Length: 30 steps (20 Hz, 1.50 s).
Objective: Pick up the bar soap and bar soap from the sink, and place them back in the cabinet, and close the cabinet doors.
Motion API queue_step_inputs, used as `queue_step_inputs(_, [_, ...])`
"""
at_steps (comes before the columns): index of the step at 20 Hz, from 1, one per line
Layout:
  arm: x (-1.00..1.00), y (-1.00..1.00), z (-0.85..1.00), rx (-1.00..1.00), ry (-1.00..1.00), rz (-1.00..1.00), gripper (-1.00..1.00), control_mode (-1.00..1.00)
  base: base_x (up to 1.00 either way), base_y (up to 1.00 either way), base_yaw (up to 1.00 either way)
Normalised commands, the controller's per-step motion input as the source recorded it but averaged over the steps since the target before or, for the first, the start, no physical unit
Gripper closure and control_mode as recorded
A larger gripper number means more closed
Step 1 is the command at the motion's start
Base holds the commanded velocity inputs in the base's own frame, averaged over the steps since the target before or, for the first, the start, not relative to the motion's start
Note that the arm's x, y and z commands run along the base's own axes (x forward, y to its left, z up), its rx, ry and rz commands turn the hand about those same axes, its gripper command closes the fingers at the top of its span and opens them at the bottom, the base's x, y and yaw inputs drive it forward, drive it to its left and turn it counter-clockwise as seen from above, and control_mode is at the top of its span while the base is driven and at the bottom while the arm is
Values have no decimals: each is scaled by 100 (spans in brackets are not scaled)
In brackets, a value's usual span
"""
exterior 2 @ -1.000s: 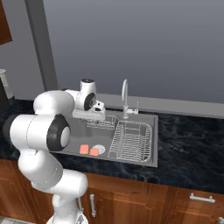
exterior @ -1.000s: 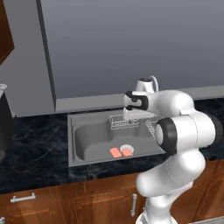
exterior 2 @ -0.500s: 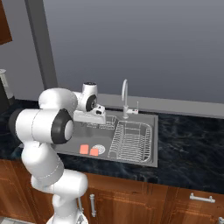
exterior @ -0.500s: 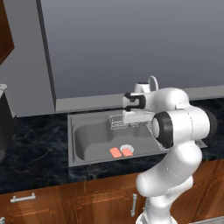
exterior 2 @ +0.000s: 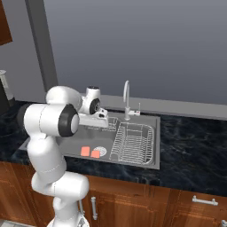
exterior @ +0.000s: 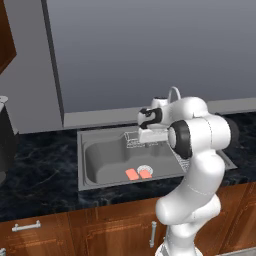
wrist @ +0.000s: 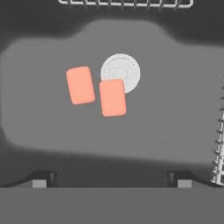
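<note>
Bar soaps, two of them [wrist: 80, 85] [wrist: 113, 97], lie flat on the sink [wrist: 175, 109] floor beside the drain [wrist: 124, 70], one overlapping it. Gripper [wrist: 111, 180] hovers above, spread wide, empty. Likely slick and light; pinch across the short sides.

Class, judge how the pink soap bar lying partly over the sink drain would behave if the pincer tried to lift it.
The soap bar looks stiff, so it should keep its shape. Lying flat and thin, it offers little edge and may slip. It overlaps the drain, so a push might rock it.
</note>
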Motion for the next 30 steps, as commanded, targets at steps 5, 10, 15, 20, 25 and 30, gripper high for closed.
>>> queue_step_inputs(5, [26,0,-22,0,1,0,-100,-100,0,0,0])
queue_step_inputs(10, [27,1,-25,0,0,0,-100,-100,0,0,0])
queue_step_inputs(15, [23,1,-26,0,0,0,-100,-100,0,0,0])
queue_step_inputs(20, [23,2,-27,0,0,0,-100,-100,0,0,0])
queue_step_inputs(25, [20,3,-26,0,0,0,-100,-100,0,0,0])
queue_step_inputs(30, [18,2,-23,0,1,0,-100,-100,0,0,0])
